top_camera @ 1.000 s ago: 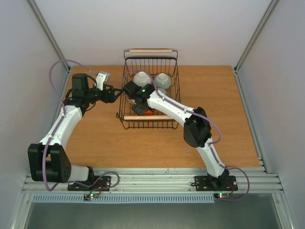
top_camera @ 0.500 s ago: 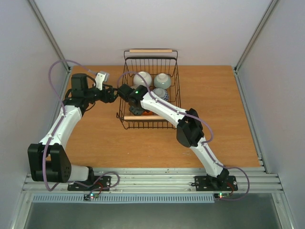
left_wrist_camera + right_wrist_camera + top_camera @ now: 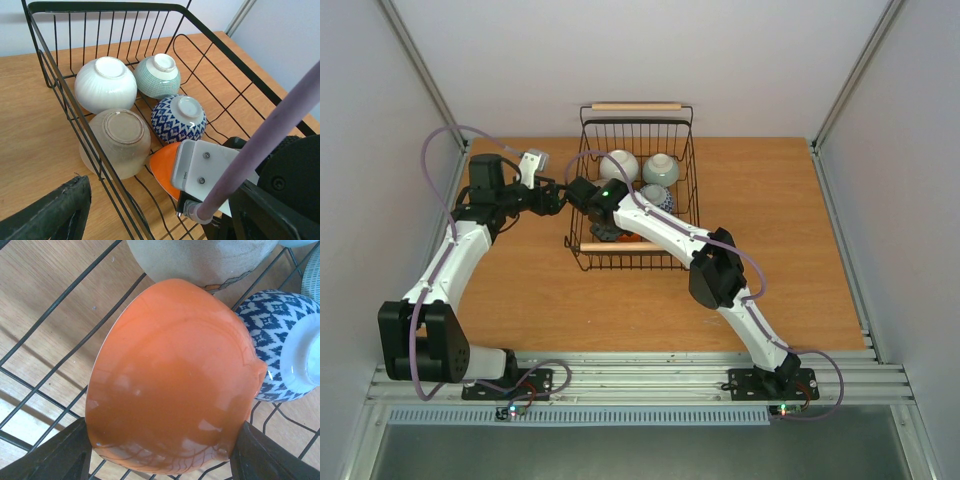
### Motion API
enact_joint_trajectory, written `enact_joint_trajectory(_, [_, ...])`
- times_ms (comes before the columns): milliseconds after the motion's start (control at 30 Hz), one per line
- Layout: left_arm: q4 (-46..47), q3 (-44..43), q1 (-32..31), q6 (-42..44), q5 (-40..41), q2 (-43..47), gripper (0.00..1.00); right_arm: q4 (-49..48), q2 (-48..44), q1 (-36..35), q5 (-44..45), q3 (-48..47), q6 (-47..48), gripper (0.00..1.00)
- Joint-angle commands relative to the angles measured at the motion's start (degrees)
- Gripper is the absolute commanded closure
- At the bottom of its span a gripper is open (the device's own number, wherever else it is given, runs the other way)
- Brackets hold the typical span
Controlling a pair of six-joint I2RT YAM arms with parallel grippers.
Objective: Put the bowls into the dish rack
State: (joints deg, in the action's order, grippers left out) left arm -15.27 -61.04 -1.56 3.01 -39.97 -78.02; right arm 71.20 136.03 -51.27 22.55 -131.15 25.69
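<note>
Holding still inside the black wire dish rack (image 3: 105, 6), my right gripper (image 3: 161, 460) is pinching the glossy orange ceramic bowl (image 3: 170, 375), tilting it beside the upturned speckled tan bowl (image 3: 120, 142). My left gripper (image 3: 555, 198) is hovering, spread wide, just outside. Loading, I judge, is nearly finishing.

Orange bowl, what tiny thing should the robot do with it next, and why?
I'd guess: slowly open the right gripper and let go. The orange bowl is between its fingers, already low inside the dish rack, beside the tan bowl and the blue-patterned bowl.
</note>
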Motion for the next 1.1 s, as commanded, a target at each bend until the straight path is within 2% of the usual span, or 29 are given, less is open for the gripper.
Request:
enact_joint_trajectory(0, [0.90, -1.10, -0.06, -0.02, -1.14, 0.76, 0.25, 2.39, 1.52, -1.12, -3.31, -1.31, -0.47, 0.40])
enact_joint_trajectory(400, [0.80, -1.10, -0.06, 0.38, -1.22, 0.94, 0.25, 1.23, 0.10, -1.20, -5.05, 0.75, -0.69, 0.18])
enact_joint_trajectory(667, [0.87, -1.10, -0.11, 0.42, -1.30, 1.16, 0.25, -0.65, -1.95, -1.23, -4.70, 2.98, -1.23, 0.15])
enact_joint_trajectory(900, [0.82, -1.10, -0.11, 0.63, -0.99, 1.27, 0.24, -6.01, -11.10, -1.21, -6.58, 8.24, -0.91, 0.15])
enact_joint_trajectory(1067, [0.46, -1.11, -0.06, 1.01, 0.27, 2.96, 0.24, -7.78, -13.71, -0.63, -3.22, 7.23, -1.22, 0.14])
